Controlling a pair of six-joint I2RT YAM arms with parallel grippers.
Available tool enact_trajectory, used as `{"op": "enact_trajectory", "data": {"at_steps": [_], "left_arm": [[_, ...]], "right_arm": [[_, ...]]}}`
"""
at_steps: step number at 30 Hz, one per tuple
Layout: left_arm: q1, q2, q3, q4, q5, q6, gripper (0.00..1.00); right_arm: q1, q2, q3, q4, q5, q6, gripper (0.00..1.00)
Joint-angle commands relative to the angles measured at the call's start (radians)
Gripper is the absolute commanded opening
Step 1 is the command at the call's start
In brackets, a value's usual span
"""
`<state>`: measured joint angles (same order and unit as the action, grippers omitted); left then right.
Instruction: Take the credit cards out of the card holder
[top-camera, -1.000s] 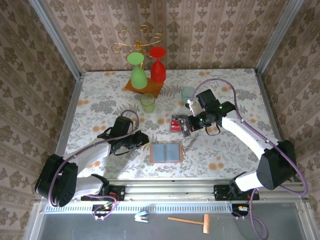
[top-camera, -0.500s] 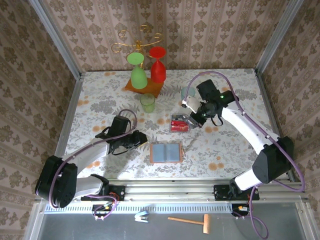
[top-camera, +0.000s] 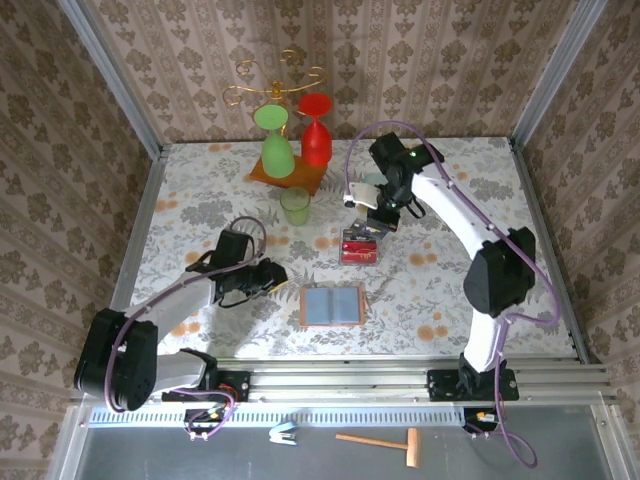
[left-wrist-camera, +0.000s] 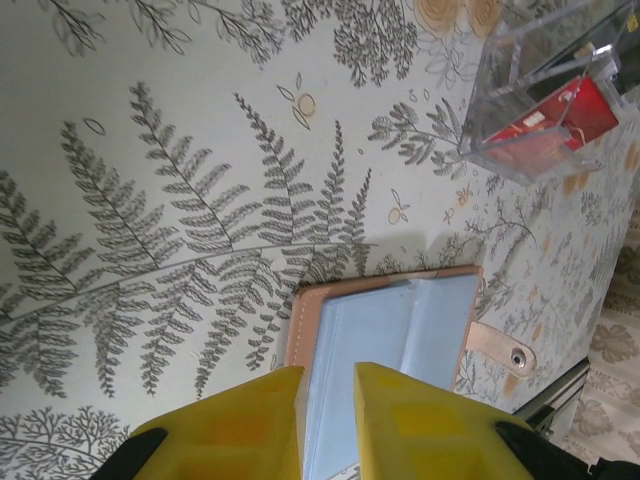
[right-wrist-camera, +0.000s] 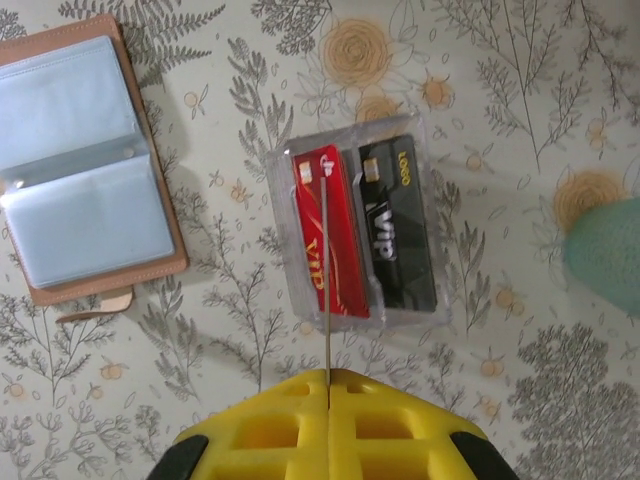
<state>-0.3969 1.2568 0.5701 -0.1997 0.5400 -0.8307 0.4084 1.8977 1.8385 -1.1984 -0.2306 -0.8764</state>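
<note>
Red card (right-wrist-camera: 340, 240) and black card (right-wrist-camera: 397, 235), both reading "VIP", lie in a clear tray (right-wrist-camera: 432, 140) mid-frame. The open card holder (right-wrist-camera: 85, 165) is upper left. The right hand (right-wrist-camera: 328, 375) is clamped on a thin edge-on card (right-wrist-camera: 325, 290), its face unreadable. The left hand (left-wrist-camera: 328, 375) is slightly apart.

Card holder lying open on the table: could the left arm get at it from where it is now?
Probably yes. The left tool sits just to the left of the open card holder and points toward it, and nothing lies on the table between them.
</note>
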Motion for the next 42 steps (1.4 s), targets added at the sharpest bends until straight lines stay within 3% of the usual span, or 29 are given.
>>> {"op": "enact_trajectory", "data": {"at_steps": [1, 14, 42], "left_arm": [[0.026, 0.013, 0.036, -0.040, 0.028, 0.042, 0.20], [0.072, 0.007, 0.011, -0.043, 0.039, 0.042, 0.20], [0.105, -0.018, -0.032, -0.028, 0.048, 0.035, 0.20]], "right_arm": [[-0.005, 0.089, 0.121, -0.140, 0.008, -0.058, 0.00], [-0.001, 0.372, 0.472, -0.313, 0.012, -0.084, 0.00], [0.019, 0.478, 0.500, -0.347, 0.041, -0.097, 0.01]]}}
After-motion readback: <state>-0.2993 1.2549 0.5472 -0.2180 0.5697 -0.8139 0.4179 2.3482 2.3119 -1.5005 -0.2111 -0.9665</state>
